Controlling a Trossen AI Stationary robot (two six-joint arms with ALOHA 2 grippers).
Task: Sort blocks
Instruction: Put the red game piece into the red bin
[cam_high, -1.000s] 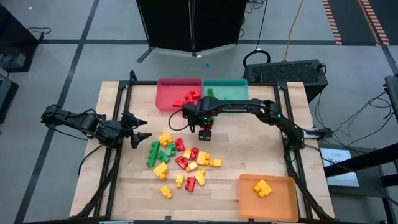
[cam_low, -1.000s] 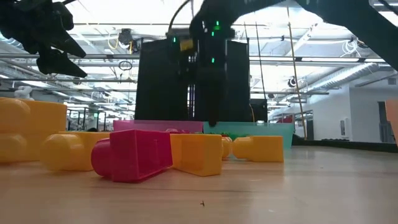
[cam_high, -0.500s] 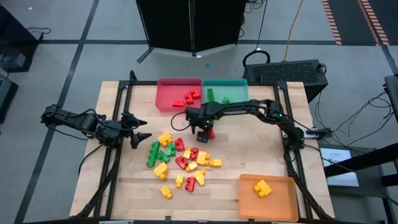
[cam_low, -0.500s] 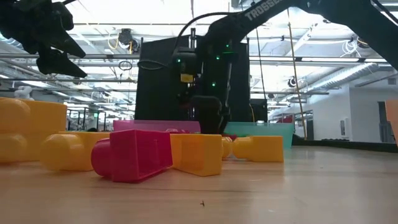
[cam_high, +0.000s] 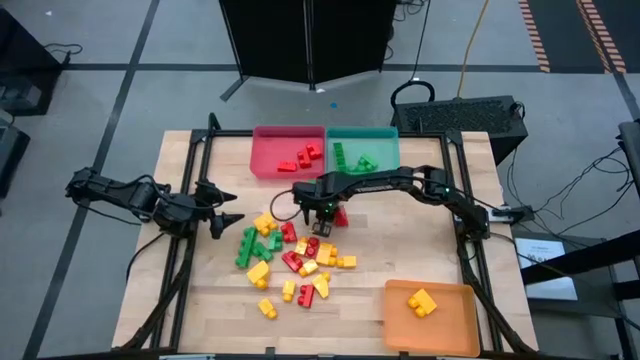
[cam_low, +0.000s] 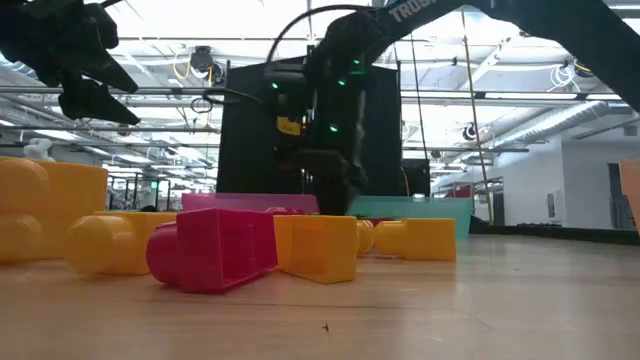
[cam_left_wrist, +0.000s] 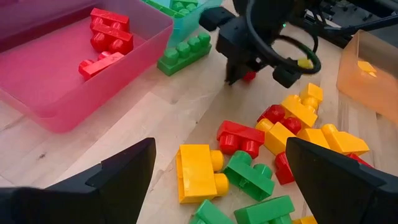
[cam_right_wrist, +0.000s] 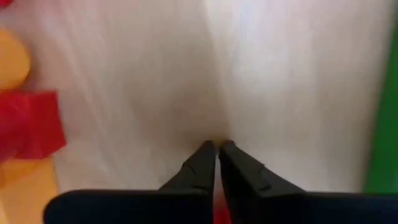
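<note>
The desk (cam_high: 200, 310) is pale wooden planking. Directly on it lie a red tray (cam_high: 270, 165) and a teal tray (cam_high: 385, 140) touching side by side at the far edge, an orange tray (cam_high: 455, 325) at the near right corner, and loose red, green and yellow blocks (cam_high: 290, 255) clustered mid-desk.

Grey floor (cam_high: 120, 60) all round my wooden table (cam_high: 400, 250); a black cabinet (cam_high: 305, 40) at twelve o'clock, bright ceiling strip lights (cam_low: 200, 20) overhead.

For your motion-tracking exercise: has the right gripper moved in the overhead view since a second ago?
Yes. The right gripper has shifted slightly toward the left arm's side, away from the teal tray and toward the loose blocks, and its fingers have closed.
</note>
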